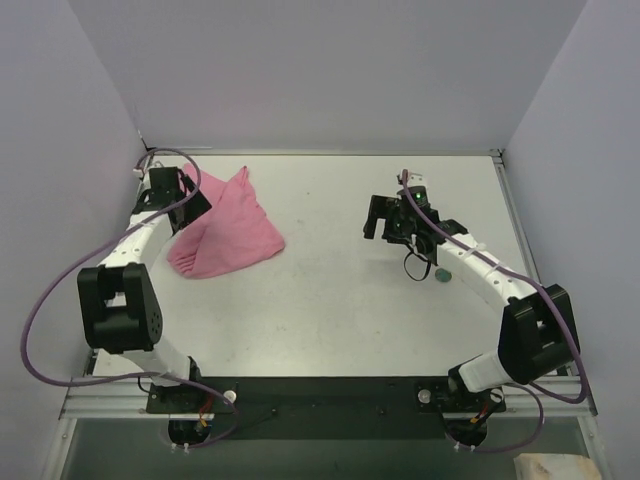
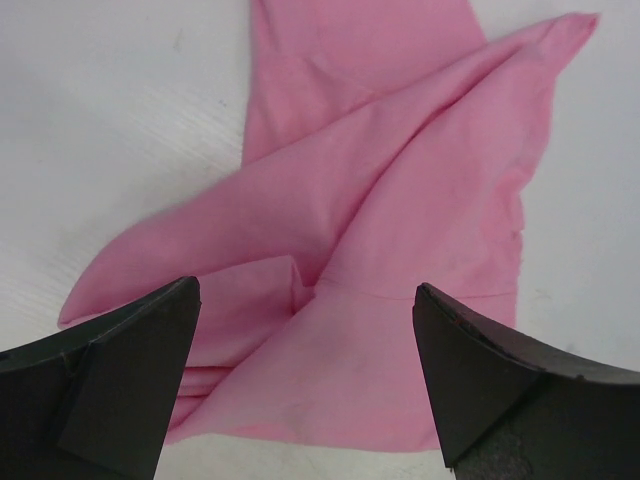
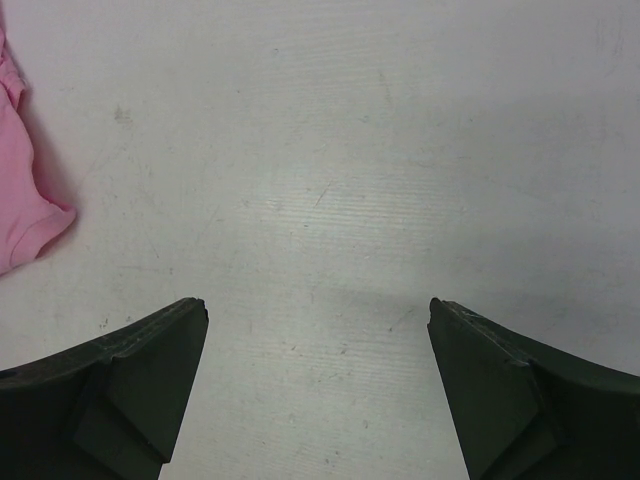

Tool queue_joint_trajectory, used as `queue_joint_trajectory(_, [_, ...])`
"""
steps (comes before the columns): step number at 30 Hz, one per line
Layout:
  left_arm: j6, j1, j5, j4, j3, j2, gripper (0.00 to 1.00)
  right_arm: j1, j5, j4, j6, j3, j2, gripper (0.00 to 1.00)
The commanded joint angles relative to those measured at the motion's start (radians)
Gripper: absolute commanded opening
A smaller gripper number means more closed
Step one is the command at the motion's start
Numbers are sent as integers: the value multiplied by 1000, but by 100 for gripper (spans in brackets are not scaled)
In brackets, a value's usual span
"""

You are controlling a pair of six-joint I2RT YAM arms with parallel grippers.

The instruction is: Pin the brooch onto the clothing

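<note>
The pink T-shirt (image 1: 225,235) lies crumpled and folded on the white table at the left. In the left wrist view the shirt (image 2: 380,230) fills the middle. My left gripper (image 1: 192,203) hovers at the shirt's upper left edge; it is open and empty (image 2: 305,385), with cloth between and beyond the fingers. The brooch (image 1: 442,273), a small dark greenish disc, lies on the table beside my right forearm. My right gripper (image 1: 375,218) is open and empty (image 3: 318,390) over bare table, left of and beyond the brooch. The right wrist view shows only a shirt edge (image 3: 20,200); the brooch is out of that view.
Grey walls enclose the table (image 1: 330,310) at the back and both sides. A loose black cable (image 1: 412,265) hangs from the right arm near the brooch. A purple cable (image 1: 40,310) loops at the left arm.
</note>
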Motion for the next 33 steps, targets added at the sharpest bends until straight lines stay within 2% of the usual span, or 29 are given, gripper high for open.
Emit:
queue_joint_trajectory(1, [1, 41, 29, -59, 30, 118, 97, 12, -33, -19, 3, 45, 15, 100])
queue_joint_trajectory(10, [-2, 44, 18, -1, -11, 220, 89, 10, -39, -29, -6, 40, 29, 100])
queue_joint_trajectory(11, [-2, 44, 21, 4, -14, 226, 86, 12, -39, -29, -5, 39, 32, 100])
queue_joint_trajectory(12, [1, 44, 29, 10, -14, 235, 79, 12, -41, -30, -5, 40, 33, 100])
queue_joint_trajectory(13, [5, 44, 34, 13, -14, 240, 64, 12, -39, -33, -5, 42, 35, 100])
queue_joint_trajectory(15, [10, 44, 63, 19, -14, 243, 46, 10, -42, -35, -5, 45, 36, 100])
queue_joint_trajectory(16, [13, 44, 71, 24, -14, 240, 31, 12, -44, -38, -6, 46, 38, 100])
queue_joint_trajectory(18, [19, 44, 81, 24, -13, 220, 11, 12, -46, -41, -5, 51, 36, 100])
queue_joint_trajectory(26, [68, 38, 124, 107, -79, -14, 0, 12, -50, -69, -5, 69, 22, 100])
queue_joint_trajectory(33, [93, -14, 242, 170, -77, -220, 0, 12, -52, -90, 1, 82, -4, 100])
